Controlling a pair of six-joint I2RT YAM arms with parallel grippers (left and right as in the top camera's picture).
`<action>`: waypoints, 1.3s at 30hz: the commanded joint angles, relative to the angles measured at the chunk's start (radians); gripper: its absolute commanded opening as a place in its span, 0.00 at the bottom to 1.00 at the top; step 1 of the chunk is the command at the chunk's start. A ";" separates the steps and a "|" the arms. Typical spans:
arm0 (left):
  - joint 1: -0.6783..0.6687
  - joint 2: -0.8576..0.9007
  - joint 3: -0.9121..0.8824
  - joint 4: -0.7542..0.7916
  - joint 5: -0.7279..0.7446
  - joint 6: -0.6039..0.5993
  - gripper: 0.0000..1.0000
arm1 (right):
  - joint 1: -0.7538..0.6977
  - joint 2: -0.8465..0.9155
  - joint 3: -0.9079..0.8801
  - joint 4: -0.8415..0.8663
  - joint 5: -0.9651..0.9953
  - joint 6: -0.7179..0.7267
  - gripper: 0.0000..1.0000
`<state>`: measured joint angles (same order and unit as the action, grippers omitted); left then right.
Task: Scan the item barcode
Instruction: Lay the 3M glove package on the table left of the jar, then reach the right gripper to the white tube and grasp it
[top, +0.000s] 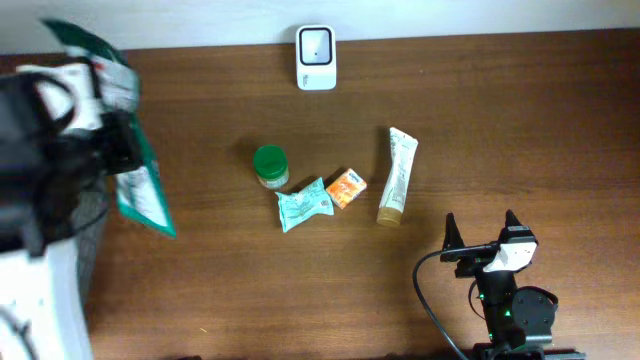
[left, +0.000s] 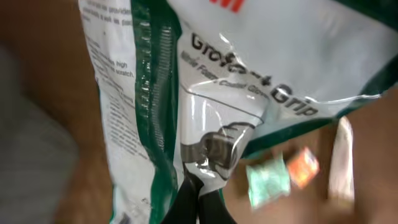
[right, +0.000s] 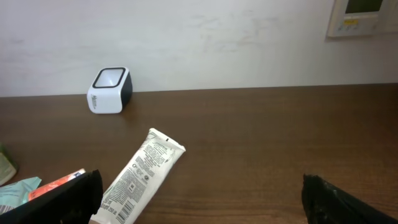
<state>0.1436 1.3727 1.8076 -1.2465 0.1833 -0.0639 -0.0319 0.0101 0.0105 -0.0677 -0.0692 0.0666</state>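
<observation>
My left gripper (left: 199, 186) is shut on a green and white plastic bag (left: 149, 93), pinching its crumpled middle. Overhead, the bag (top: 140, 190) hangs in the air at the table's far left, beside the left arm, well away from the white barcode scanner (top: 316, 57) at the back centre. The printed faces that show carry no barcode that I can make out. My right gripper (top: 482, 228) rests at the front right, open and empty. In the right wrist view the scanner (right: 109, 90) stands by the wall.
In the middle of the table lie a green-lidded jar (top: 270, 165), a teal pouch (top: 304, 204), an orange packet (top: 346, 187) and a white tube (top: 397, 175). The tube (right: 142, 174) lies just ahead of the right gripper's left finger.
</observation>
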 joint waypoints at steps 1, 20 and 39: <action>-0.135 0.168 -0.050 -0.049 0.012 -0.058 0.00 | 0.005 -0.006 -0.005 -0.004 0.002 -0.007 0.98; -0.266 0.525 -0.289 0.217 -0.067 -0.246 0.62 | 0.005 -0.006 -0.005 -0.004 0.002 -0.007 0.98; -0.266 0.351 0.034 0.108 0.026 0.148 0.99 | 0.005 -0.006 -0.004 0.020 -0.212 0.005 0.98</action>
<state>-0.1204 1.7226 1.8366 -1.1370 0.2390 0.0612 -0.0319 0.0101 0.0105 -0.0589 -0.1326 0.0673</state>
